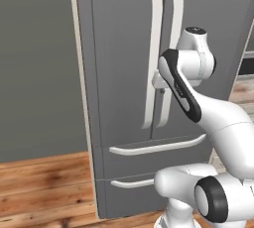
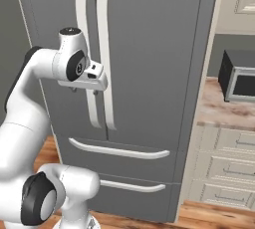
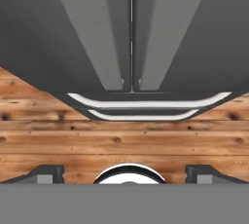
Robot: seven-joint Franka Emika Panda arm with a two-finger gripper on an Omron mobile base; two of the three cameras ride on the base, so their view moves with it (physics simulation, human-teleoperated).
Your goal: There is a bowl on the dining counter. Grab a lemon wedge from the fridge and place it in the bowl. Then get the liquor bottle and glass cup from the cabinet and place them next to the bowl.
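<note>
Dark-grey fridge [image 1: 124, 73] upright, doors shut, long white handles [image 1: 155, 53] running vertically, jaws spread wide, holding nothing

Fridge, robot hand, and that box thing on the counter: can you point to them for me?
fridge [image 2: 149, 49]: right base view, on the right door's flat grey front.
gripper [image 2: 89, 89]: right base view, at the left door handle, jaws wide open.
microwave [image 2: 239, 76]: right base view, on its dark front.
</note>
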